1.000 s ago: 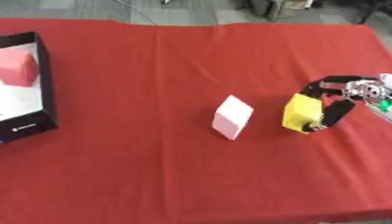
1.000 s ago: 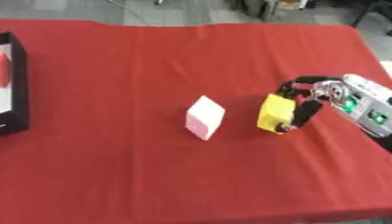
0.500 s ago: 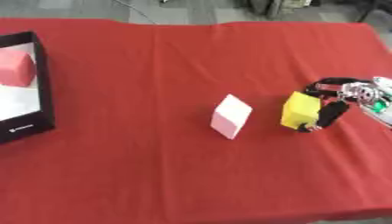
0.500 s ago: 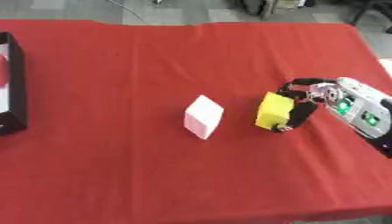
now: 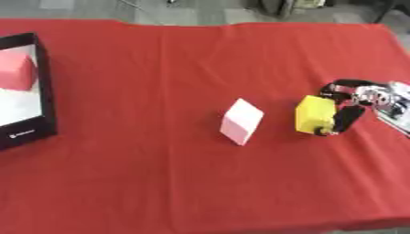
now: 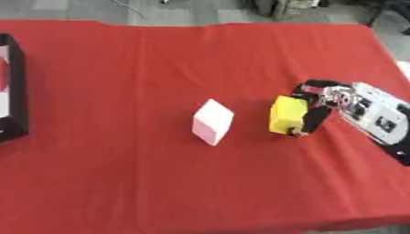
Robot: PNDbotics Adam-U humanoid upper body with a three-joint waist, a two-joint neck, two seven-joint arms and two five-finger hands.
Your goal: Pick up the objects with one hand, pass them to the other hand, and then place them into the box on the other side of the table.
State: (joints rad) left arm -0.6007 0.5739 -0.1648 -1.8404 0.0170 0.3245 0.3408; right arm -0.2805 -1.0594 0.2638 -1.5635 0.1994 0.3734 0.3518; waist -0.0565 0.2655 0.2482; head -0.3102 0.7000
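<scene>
Box (image 5: 44,98): at your far left edge, black-walled, a pink block (image 5: 16,72) already inside.
White cube (image 5: 241,121): mid-cloth, tilted on an edge, untouched.
Yellow block (image 6: 288,114): just right of the cube, on the red tablecloth (image 5: 160,183).
Right hand (image 6: 320,104): fingers curled against the yellow block's right side; seat your thumb opposite before lifting.
Left hand: out of view; bring it in for the handover.
</scene>
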